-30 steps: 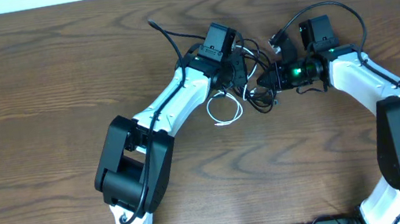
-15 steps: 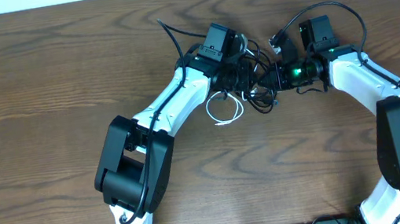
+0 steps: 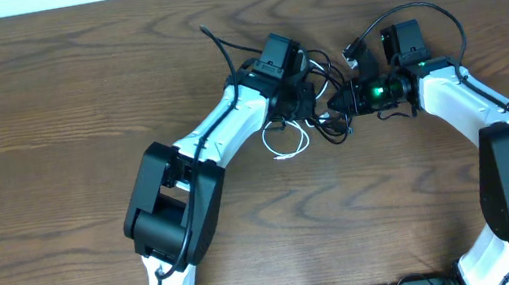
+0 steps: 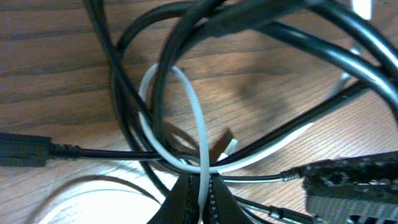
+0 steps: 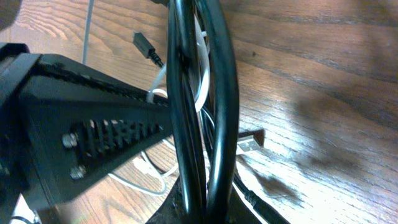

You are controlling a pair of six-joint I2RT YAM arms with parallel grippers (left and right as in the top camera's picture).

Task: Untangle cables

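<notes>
Two arms meet over a knot of cables on the wood worktop [image 3: 48, 113]. The left tool [image 4: 200, 198] is pinched closed on the white cable [image 4: 198, 124]. That cable rises from between its tips in a narrow loop, threaded through several turns of black cable [image 4: 134, 81]. Just beyond the tips the white strand crosses itself, and more white coil lies on the worktop to this tool's left. The right tool [image 5: 202, 210] faces it, their tips close together in the tangle. It appears closed on a bunch of black cable strands standing up from its tips, though the grip itself sits in shadow at the frame's edge. A silver plug [image 5: 250, 140] lies flat on the worktop just right of those strands. The left arm's own black wire loops behind the left tool.
</notes>
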